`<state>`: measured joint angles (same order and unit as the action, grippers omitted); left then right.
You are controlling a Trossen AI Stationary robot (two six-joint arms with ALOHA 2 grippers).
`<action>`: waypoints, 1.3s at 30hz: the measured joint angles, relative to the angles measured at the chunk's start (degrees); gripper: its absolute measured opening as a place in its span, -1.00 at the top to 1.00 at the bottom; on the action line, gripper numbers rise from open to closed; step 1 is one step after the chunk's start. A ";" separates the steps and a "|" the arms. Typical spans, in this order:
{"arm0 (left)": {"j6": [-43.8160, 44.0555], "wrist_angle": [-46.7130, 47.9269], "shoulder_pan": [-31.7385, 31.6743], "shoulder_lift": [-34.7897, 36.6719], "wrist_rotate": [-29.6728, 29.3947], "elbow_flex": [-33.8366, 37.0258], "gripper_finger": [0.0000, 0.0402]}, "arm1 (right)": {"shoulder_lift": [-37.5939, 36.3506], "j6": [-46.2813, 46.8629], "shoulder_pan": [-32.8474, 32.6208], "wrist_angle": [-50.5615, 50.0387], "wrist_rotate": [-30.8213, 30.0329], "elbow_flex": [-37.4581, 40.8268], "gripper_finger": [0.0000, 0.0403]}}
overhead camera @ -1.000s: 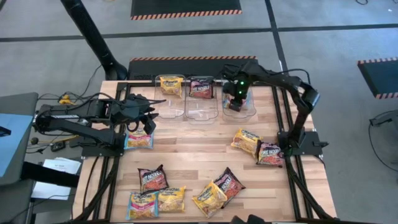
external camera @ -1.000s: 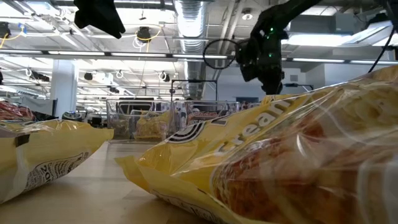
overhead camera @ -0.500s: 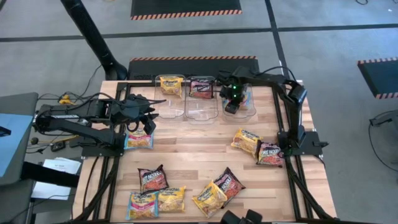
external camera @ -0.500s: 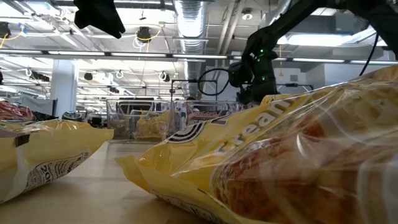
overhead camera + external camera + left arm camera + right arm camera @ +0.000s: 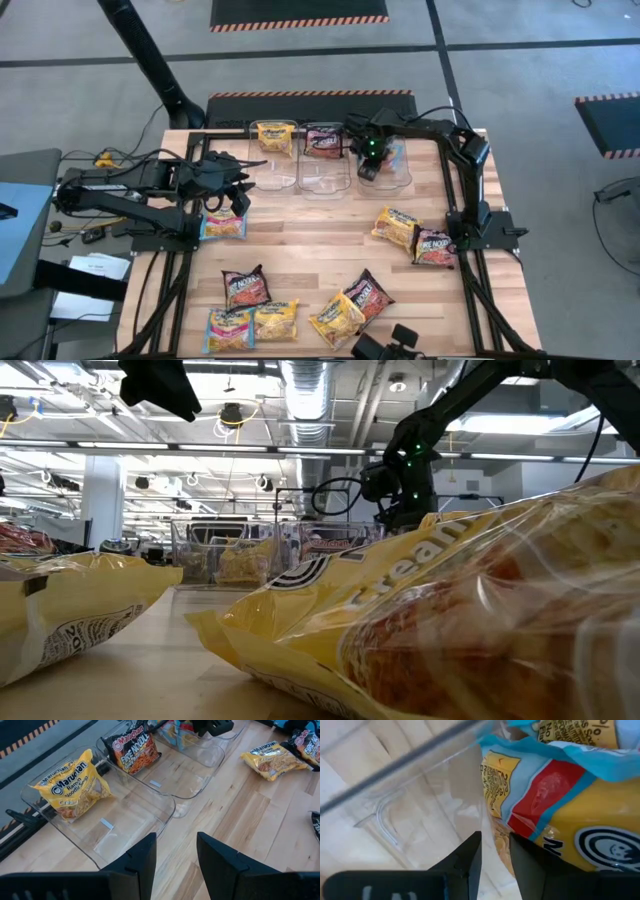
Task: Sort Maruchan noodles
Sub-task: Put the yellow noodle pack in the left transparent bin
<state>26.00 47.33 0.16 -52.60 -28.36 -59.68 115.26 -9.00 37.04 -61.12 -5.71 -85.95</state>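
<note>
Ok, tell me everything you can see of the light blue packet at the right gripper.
The light blue packet is crinkly film with a red panel, yellow areas and small print. It lies tilted inside the rightmost clear bin, against its wall. The right gripper grips its edge, fingers narrowly apart. Most of it runs out of view.

In the low view, a yellow noodle packet (image 5: 450,620) lying against the lens fills the right half, runs off the right and lower edges, and hides most of the table behind it; a second yellow packet (image 5: 70,605) is cut by the left edge. From above, the right gripper (image 5: 368,160) covers much of the light blue packet (image 5: 560,785) in the right-hand clear bin (image 5: 400,172), and that arm's wrist view crops the packet so its printing cannot be read. Two dark objects (image 5: 385,345) at the table's near edge are cut off and unidentifiable.
</note>
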 joint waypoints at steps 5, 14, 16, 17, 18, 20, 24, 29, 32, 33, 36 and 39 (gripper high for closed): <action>-0.02 0.00 0.00 0.00 -0.02 0.00 0.36 | 0.00 -1.71 -0.11 0.50 0.02 0.00 0.38; -0.04 -0.02 0.00 0.00 -0.04 0.01 0.36 | -0.15 -1.39 -0.92 -4.01 -0.70 -0.16 0.38; -0.04 0.00 0.00 0.00 -0.04 0.02 0.36 | -0.15 -0.55 -1.04 -5.90 -0.75 -0.97 0.38; -0.04 -0.02 0.00 0.00 -0.04 0.00 0.36 | -0.18 -0.19 -1.03 -6.37 -0.77 -1.50 0.38; -0.04 0.00 0.00 0.00 -0.07 0.00 0.36 | -0.20 -0.15 -1.03 -6.49 -0.75 -1.85 0.38; -0.04 -0.02 0.00 0.00 -0.07 0.01 0.36 | -0.20 -0.02 -1.31 -6.98 -0.70 -2.80 0.38; -0.04 0.00 0.02 0.00 -0.02 0.00 0.36 | -0.22 -0.02 -1.69 -8.96 -0.66 -5.51 0.38; -0.04 0.00 0.00 0.00 0.00 0.01 0.36 | -0.22 -0.02 -2.49 -12.47 -0.59 -10.07 0.38; -0.05 0.00 0.00 0.00 0.02 0.00 0.36 | -0.24 -0.02 -3.11 -14.36 -0.44 -13.26 0.38; -0.05 0.00 0.00 0.00 0.02 0.00 0.36 | -0.24 -0.02 -3.39 -15.08 -0.44 -14.35 0.38; -0.07 0.00 0.00 0.00 0.02 0.00 0.36 | -0.24 -0.07 -4.10 -17.51 -0.35 -18.18 0.38; -0.07 0.00 0.00 0.00 0.02 0.00 0.36 | -0.24 -0.07 -4.60 -19.70 -0.25 -22.18 0.38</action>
<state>25.93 47.33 0.16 -52.60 -28.34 -59.68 115.02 -9.07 32.45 -80.82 -5.96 -108.13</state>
